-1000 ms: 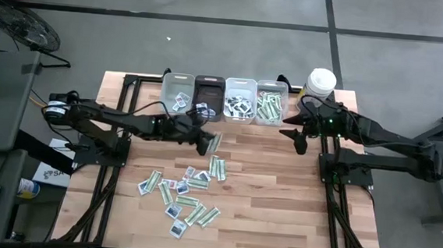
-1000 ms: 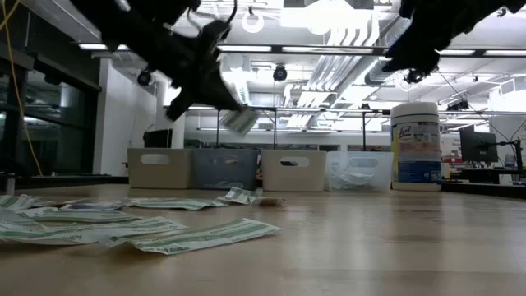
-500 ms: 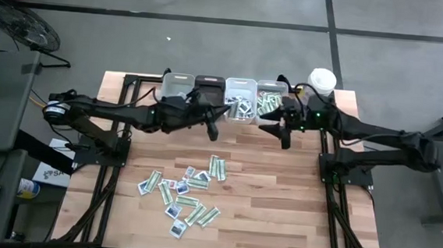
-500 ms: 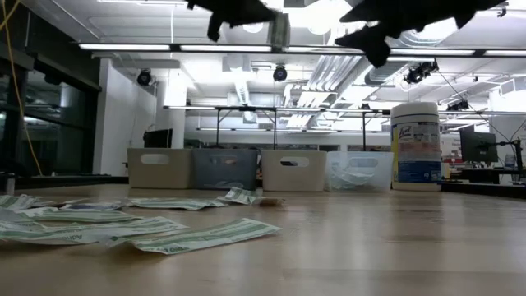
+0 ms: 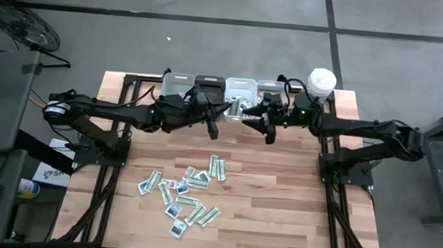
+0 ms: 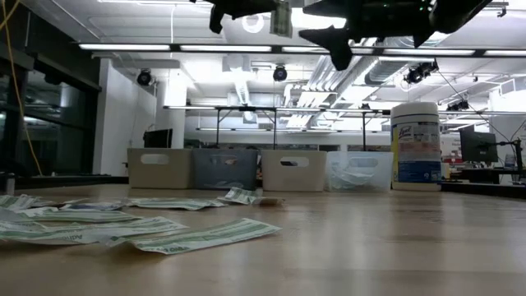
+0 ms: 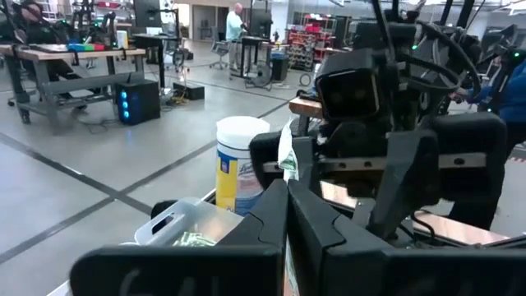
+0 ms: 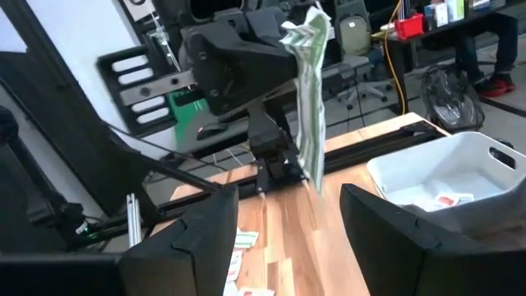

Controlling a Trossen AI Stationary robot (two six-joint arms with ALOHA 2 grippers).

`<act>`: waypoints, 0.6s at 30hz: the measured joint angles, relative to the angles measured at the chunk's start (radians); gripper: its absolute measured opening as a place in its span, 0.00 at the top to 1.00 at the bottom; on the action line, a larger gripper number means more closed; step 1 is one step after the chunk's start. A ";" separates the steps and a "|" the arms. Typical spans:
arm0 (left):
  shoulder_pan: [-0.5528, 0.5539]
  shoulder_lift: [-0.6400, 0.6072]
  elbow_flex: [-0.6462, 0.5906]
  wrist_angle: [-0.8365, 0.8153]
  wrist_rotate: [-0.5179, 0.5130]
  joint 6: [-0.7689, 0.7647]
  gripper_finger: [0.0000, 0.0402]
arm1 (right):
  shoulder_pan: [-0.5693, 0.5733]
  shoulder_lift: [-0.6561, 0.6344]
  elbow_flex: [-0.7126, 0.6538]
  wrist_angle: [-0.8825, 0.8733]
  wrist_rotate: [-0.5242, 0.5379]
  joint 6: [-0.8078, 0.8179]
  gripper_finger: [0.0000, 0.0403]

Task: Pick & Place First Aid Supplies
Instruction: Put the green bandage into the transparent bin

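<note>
My left gripper (image 5: 212,129) is high above the table in front of the bins, shut on one narrow green-and-white strip packet (image 8: 310,107). In the low view the strip (image 6: 281,16) shows near the picture's top. My right gripper (image 5: 268,135) is open and faces the left one a short way to its right. Its fingers (image 8: 205,238) stand on either side of the strip's line, short of it. The other packets (image 5: 185,190) lie flat and scattered on the table's near middle. My left gripper pinches the strip by one end (image 7: 285,164) between its two shut fingers (image 7: 271,214). The strip is lifted clear of the table. Its longer part (image 8: 312,156) hangs free below the fingertips, and its other end (image 8: 304,29) is crumpled.
Four small bins (image 5: 179,86) stand in a row along the far edge, with packets in them. A tall white canister (image 5: 321,80) is at their right end. Bare wood lies on the table's right half (image 5: 294,199) and near edge.
My left gripper has risen with the strip, out past the top of the low view, and moved toward the far edge and the bins. My right gripper has moved toward the table's left, closing on the left gripper. The packets on the table have stayed put.
</note>
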 joint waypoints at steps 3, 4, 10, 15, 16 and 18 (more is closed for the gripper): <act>0.000 0.000 0.000 0.001 0.002 0.000 1.00 | 0.000 0.051 0.025 0.030 0.001 0.000 0.49; 0.000 0.000 0.000 0.001 0.007 0.000 1.00 | 0.000 0.067 0.035 0.031 0.000 -0.006 0.50; 0.000 0.000 0.000 0.001 0.019 0.000 1.00 | 0.000 0.143 0.108 0.034 -0.023 -0.041 0.54; 0.000 -0.001 0.000 0.002 0.021 0.000 1.00 | 0.000 0.157 0.118 0.027 -0.029 -0.045 0.63; 0.000 -0.001 0.000 0.001 0.021 0.000 1.00 | -0.001 0.157 0.119 0.024 -0.030 -0.046 0.66; 0.000 -0.001 0.000 0.001 0.021 0.000 1.00 | -0.003 0.157 0.119 0.021 -0.031 -0.051 0.73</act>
